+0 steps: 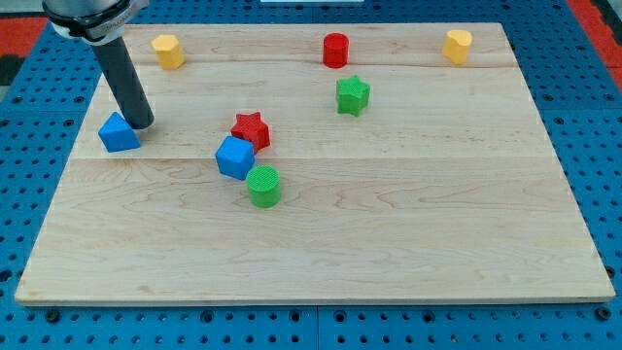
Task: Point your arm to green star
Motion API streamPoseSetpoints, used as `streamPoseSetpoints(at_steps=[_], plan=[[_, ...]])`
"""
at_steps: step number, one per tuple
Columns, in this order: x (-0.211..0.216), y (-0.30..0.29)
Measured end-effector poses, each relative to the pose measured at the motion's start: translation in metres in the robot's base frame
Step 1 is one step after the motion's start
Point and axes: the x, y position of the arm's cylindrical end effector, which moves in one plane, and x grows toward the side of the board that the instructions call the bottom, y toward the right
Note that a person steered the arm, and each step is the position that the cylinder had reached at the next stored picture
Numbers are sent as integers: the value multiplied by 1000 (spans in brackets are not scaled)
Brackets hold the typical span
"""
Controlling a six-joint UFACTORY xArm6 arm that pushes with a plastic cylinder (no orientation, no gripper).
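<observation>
The green star [353, 95] lies on the wooden board [389, 224] right of centre, toward the view's top. My tip [142, 124] is far to its left, just right of a blue block [119, 132] near the board's left edge, close to or touching it. The dark rod rises from the tip toward the view's top left.
A red star [251, 129], a blue cube [235, 157] and a green cylinder [263, 186] cluster left of centre. A red cylinder [335, 50] stands above the green star. Yellow blocks sit at the top left [168, 51] and top right [458, 45].
</observation>
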Motion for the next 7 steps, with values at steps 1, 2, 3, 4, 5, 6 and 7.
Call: streamPoseSetpoints(at_steps=[1, 2, 3, 4, 5, 6, 7], plan=[[0, 2], [0, 4], [0, 6], [0, 17], [0, 36], [0, 45], [-3, 61]])
